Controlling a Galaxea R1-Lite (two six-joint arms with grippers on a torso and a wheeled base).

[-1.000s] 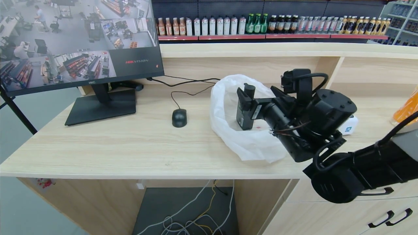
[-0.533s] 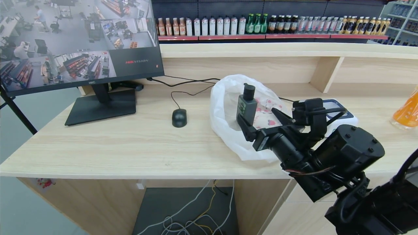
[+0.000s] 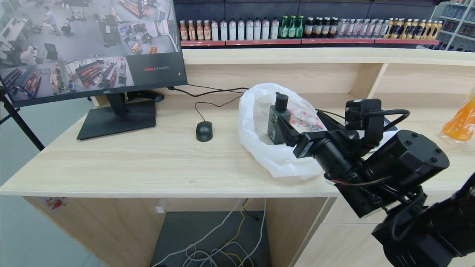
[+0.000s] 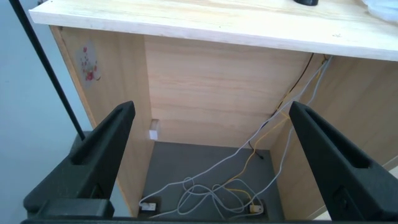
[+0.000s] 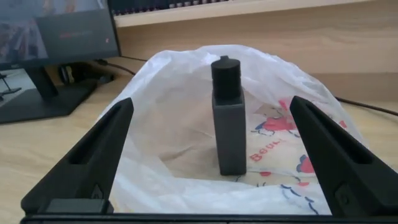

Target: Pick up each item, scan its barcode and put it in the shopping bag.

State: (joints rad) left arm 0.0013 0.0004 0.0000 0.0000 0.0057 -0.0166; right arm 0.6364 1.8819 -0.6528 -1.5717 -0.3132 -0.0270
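Observation:
A white shopping bag [image 3: 259, 148] lies open on the wooden counter. A dark bottle with a black cap [image 3: 276, 118] stands upright inside it, also seen in the right wrist view as the bottle [image 5: 227, 124] in the bag [image 5: 168, 112]. My right gripper [image 3: 302, 126] is open just in front of the bag's mouth. Its fingers [image 5: 93, 155] are spread wide and the bottle stands apart from them, farther in. Something white with red and blue print [image 5: 280, 140] lies in the bag beside the bottle. My left gripper [image 4: 211, 124] is open and hangs below the counter's edge.
A monitor [image 3: 92, 48] on its stand and a black mouse [image 3: 204, 131] with cables sit on the counter's left half. An orange drink bottle [image 3: 460, 126] stands at the far right. A white and blue device [image 3: 387, 129] sits partly hidden behind my right arm. Cables [image 4: 217, 186] lie under the counter.
My right gripper, which was around the bottle over the bag a second ago, has drawn back toward the counter's front. The bottle now stands in the bag.

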